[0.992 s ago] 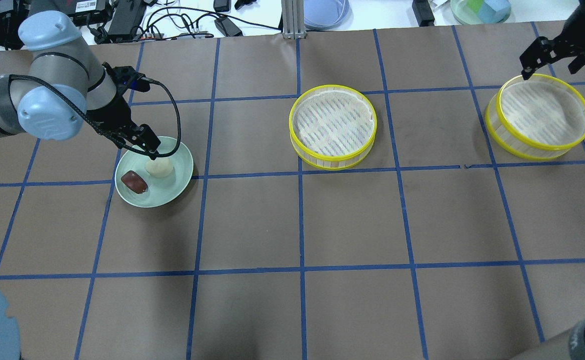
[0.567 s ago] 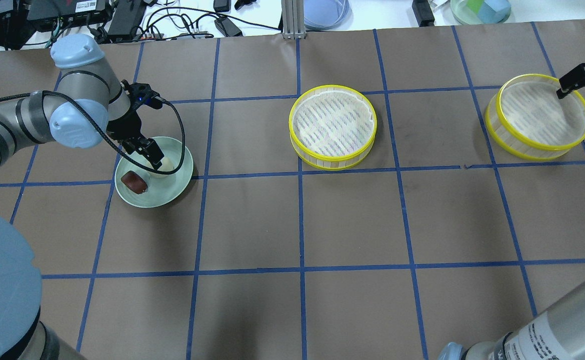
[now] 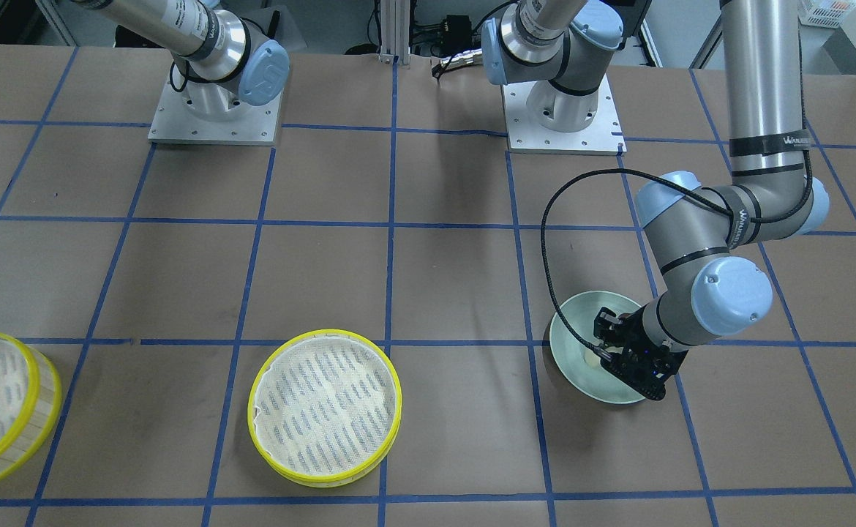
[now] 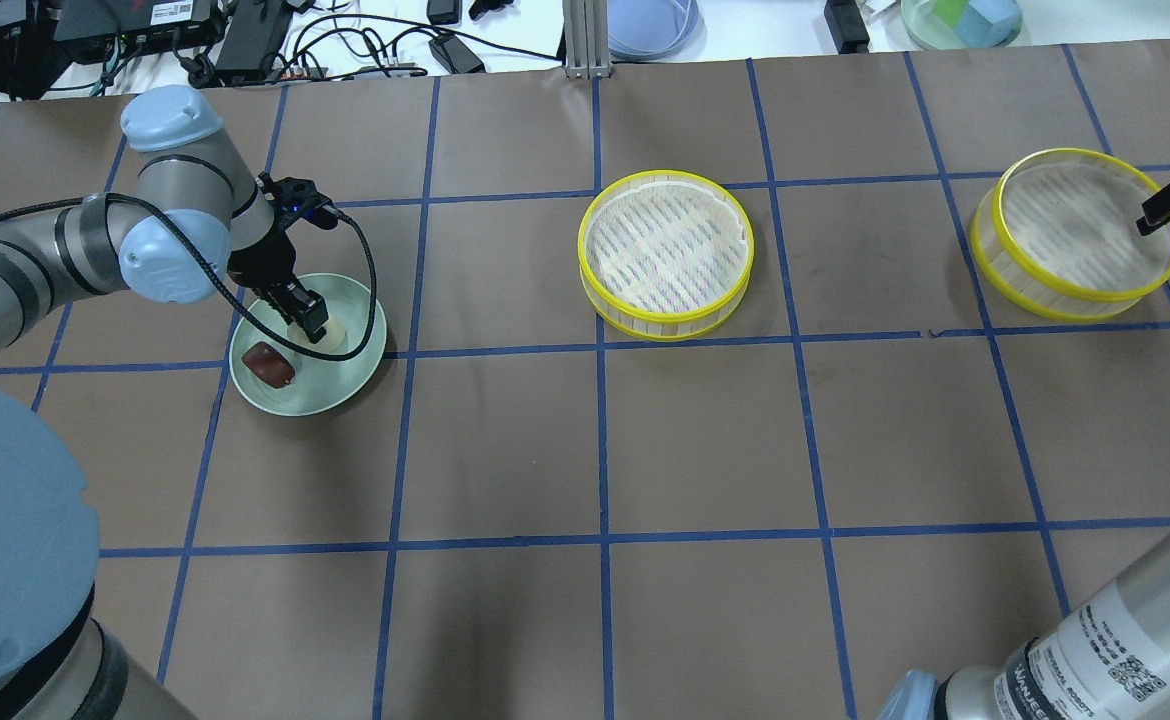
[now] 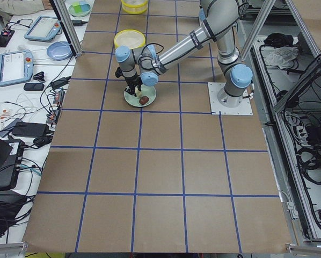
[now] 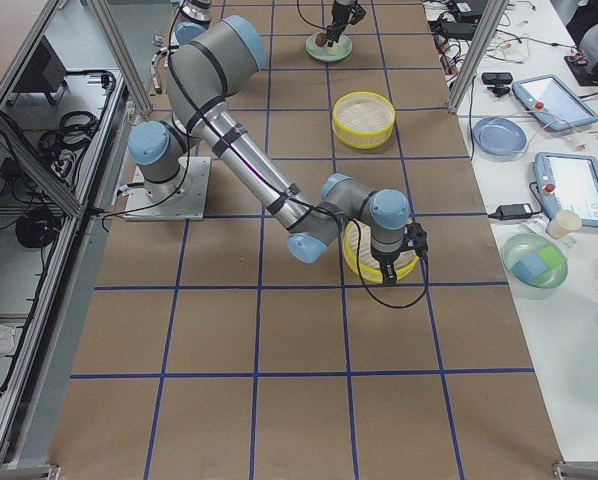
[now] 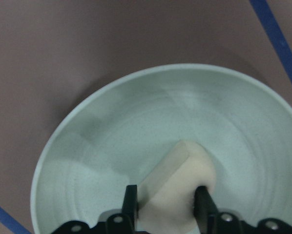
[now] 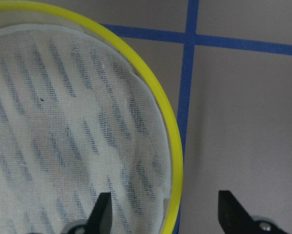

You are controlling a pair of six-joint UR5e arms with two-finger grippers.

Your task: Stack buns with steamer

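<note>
- The left gripper point(image 7: 166, 210) is closing around the cream-white bun point(image 7: 179, 178), its fingers on either side, and the bun is sitting low in the pale green plate point(image 7: 136, 122) (the wrist view shows no lift yet).
- The chocolate-brown bun point(image 4: 270, 363) is lying just beside it in the same plate, untouched.
- The right gripper point(image 8: 168, 214) is hanging spread wide, straddling the yellow rim of the right-hand steamer tray point(image 8: 63, 122) and gripping nothing.
- The middle steamer tray point(image 4: 665, 250) is standing empty on the desk point(image 4: 505, 450), well apart from the plate.
- The step in hand is probably picking up the first bun.
- The next move is calling for a gentle squeeze, a straight lift clear of the plate's rim, then a carry across to a steamer tray's mesh.
</note>
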